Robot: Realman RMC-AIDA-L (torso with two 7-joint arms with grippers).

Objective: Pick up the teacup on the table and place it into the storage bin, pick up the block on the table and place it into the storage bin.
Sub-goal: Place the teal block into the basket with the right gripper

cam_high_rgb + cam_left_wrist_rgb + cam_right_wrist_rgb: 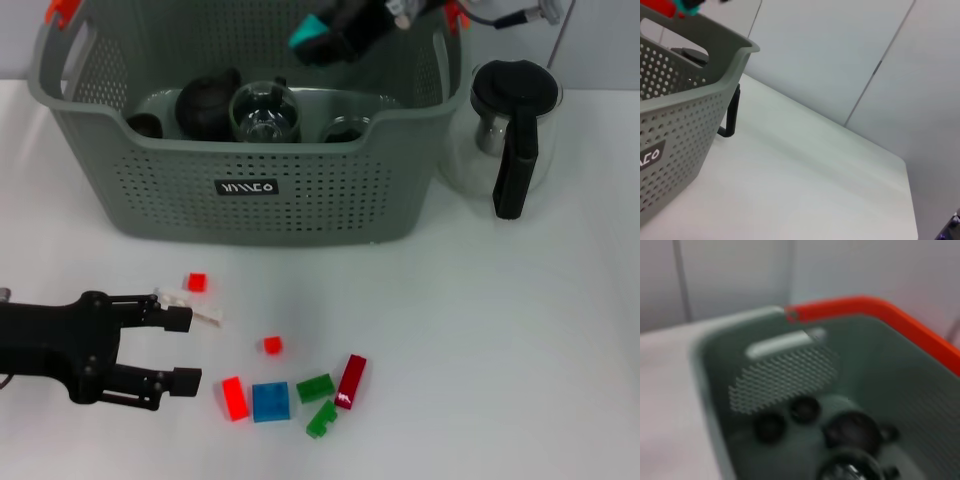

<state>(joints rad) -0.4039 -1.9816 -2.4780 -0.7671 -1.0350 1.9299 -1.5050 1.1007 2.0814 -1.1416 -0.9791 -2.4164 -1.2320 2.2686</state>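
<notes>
The grey perforated storage bin (300, 195) stands at the back of the table; its wall (675, 125) and its inside (785, 375) also show in the wrist views. Inside it a small dark teacup (145, 125) sits beside a black teapot (207, 100) and a glass vessel (263, 112). Several small blocks lie on the table in front, among them a red block (234, 397), a blue one (270, 401) and a green one (315, 387). My left gripper (178, 350) rests open at the lower left, just left of the blocks. My right gripper (345, 30) hangs over the bin's back right.
A glass kettle (510, 130) with a black handle (731, 115) stands right of the bin. Small red cubes (196, 282) (272, 345) and a white piece (190, 305) lie between the bin and the left gripper. Orange clips (60, 12) mark the bin's rim.
</notes>
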